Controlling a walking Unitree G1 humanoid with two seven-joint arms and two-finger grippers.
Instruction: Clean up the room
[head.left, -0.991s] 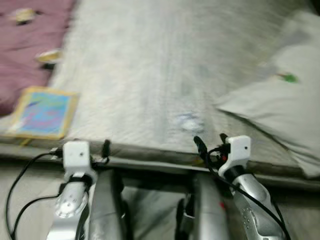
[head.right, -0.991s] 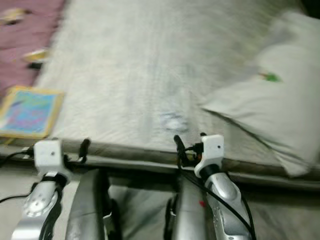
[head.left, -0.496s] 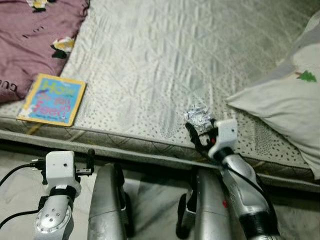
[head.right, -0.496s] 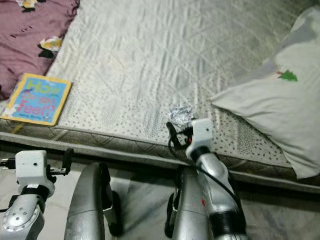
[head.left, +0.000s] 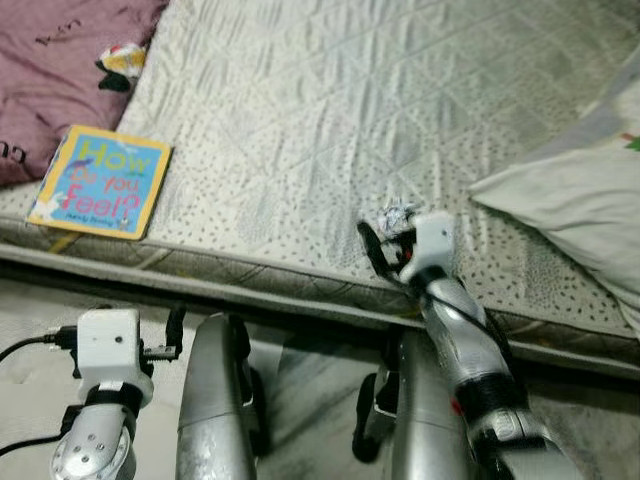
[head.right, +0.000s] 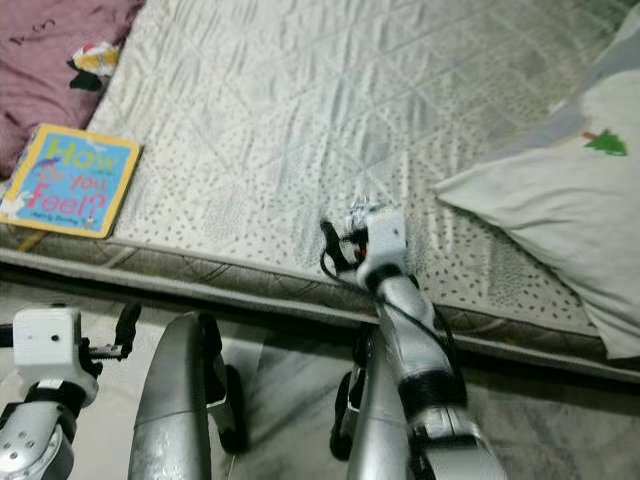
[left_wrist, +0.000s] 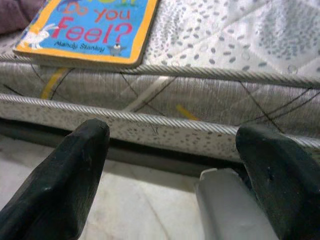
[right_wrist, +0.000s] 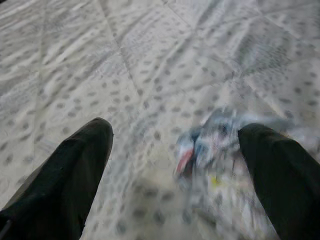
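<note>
A small crumpled shiny wrapper (head.left: 398, 213) lies on the grey quilted mattress (head.left: 300, 100), close to its front edge. My right gripper (head.left: 385, 240) reaches over that edge and stands open right at the wrapper. In the right wrist view the wrapper (right_wrist: 220, 145) sits blurred between the two black fingers (right_wrist: 75, 170), nearer one of them; I cannot tell whether it touches. A colourful children's book (head.left: 100, 182) lies flat at the mattress's left front corner. My left gripper (left_wrist: 170, 165) hangs open and holds nothing, low in front of the mattress side, below the book (left_wrist: 90, 25).
A white pillow (head.right: 550, 210) with a small green tree print lies at the right of the mattress. A purple blanket (head.left: 60, 60) covers the far left corner. My silver legs (head.left: 215, 400) stand on the pale floor against the bed's front edge.
The head camera has shifted and the blur has cleared. My right arm has reached forward over the mattress edge up to the wrapper. My left arm has moved a little at the same height.
</note>
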